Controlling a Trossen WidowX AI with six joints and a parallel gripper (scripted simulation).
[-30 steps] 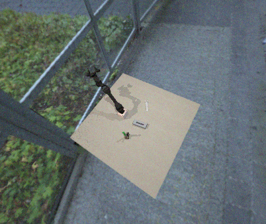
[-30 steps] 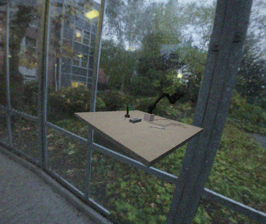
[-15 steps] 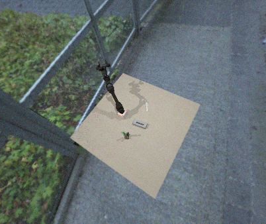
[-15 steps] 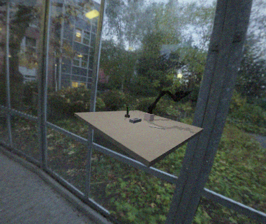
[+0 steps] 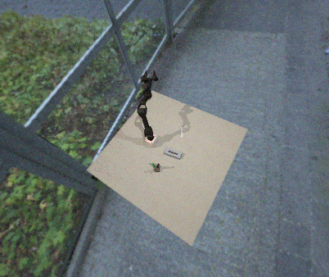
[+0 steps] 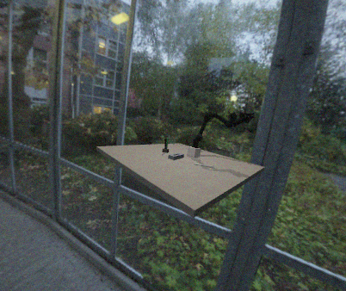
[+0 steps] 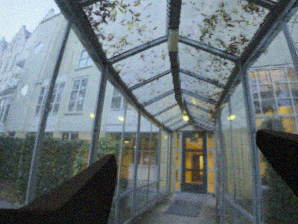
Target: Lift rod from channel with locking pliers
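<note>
My gripper [image 5: 150, 74] [image 6: 251, 115] [image 7: 186, 149] is open and empty. It is raised high beyond the table's edge, far from the tools. The locking pliers [image 5: 153, 165] [image 6: 165, 143], with green on them, stand upright in the small dark holster [image 5: 157, 169] [image 6: 165, 151]. The grey channel block [image 5: 178, 156] [image 6: 176, 157] lies on the table between the holster and a thin pale object. Its top shows a dark slot. The rod is too small to tell apart there. The wrist view shows neither pliers nor block.
The thin pale object [image 5: 182, 131] lies on the tan table [image 5: 201, 172] [image 6: 160, 172]. The arm rises from a pale base block [image 5: 152, 141] [image 6: 194, 151] close to the channel block. The arm's shadow falls across the table. Glass walls and metal posts show in the surroundings.
</note>
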